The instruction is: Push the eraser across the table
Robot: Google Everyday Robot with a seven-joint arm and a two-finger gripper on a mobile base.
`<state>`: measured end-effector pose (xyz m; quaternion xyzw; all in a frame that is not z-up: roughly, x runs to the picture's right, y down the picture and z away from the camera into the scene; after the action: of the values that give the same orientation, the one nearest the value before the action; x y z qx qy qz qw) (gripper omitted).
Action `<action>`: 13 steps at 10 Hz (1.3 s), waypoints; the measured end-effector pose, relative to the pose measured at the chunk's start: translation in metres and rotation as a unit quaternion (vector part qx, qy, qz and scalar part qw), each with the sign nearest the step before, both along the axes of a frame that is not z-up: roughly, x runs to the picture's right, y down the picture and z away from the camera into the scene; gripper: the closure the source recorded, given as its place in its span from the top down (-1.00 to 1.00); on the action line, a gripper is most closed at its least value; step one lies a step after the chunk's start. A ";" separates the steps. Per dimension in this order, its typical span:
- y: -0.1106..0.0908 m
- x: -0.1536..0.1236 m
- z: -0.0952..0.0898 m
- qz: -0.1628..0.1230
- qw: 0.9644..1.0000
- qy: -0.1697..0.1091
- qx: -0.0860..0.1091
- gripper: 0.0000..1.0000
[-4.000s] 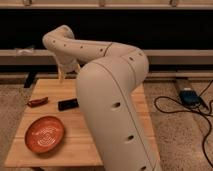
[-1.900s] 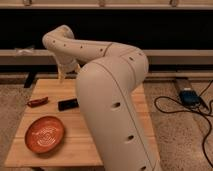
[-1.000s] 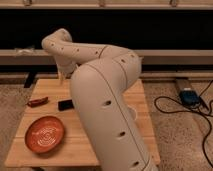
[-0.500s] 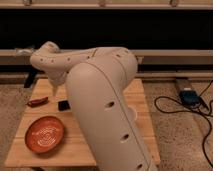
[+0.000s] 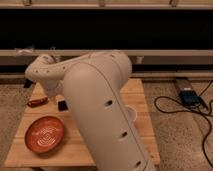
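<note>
I logged the site as a robotics lab or test bay, not a home. Evidence noted from my remote feed: speckled hard floor (image 5: 175,145), a dark back wall (image 5: 150,27) crossed by pale horizontal rails (image 5: 165,52), and black cables (image 5: 167,104) lying loose on the floor, running to a small blue-topped box (image 5: 189,95) at right. The only furniture was a small plank table (image 5: 142,112) standing alone in front of the robot's bulky white arm (image 5: 100,110). The gripper (image 5: 54,95) sat low over the table's left side, mostly hidden behind the arm.
</note>
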<state>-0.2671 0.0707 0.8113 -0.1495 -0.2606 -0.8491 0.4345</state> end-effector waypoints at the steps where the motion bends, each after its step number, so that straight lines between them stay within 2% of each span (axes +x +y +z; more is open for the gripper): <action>1: 0.010 -0.011 -0.001 -0.012 1.000 -0.010 -0.005 -0.53; 3: 0.019 -0.022 0.005 -0.024 0.999 -0.021 -0.015 -0.90; 4: 0.023 -0.028 0.010 -0.030 0.999 -0.026 -0.021 -0.99; 6: 0.036 -0.044 0.025 -0.045 0.998 -0.039 -0.034 -1.00; 9: 0.041 -0.056 0.045 -0.051 0.996 -0.049 -0.050 -1.00; 13: 0.045 -0.064 0.062 -0.055 0.995 -0.054 -0.062 -1.00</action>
<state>-0.3312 0.1157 0.8734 -0.1445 -0.3272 -0.8606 0.3626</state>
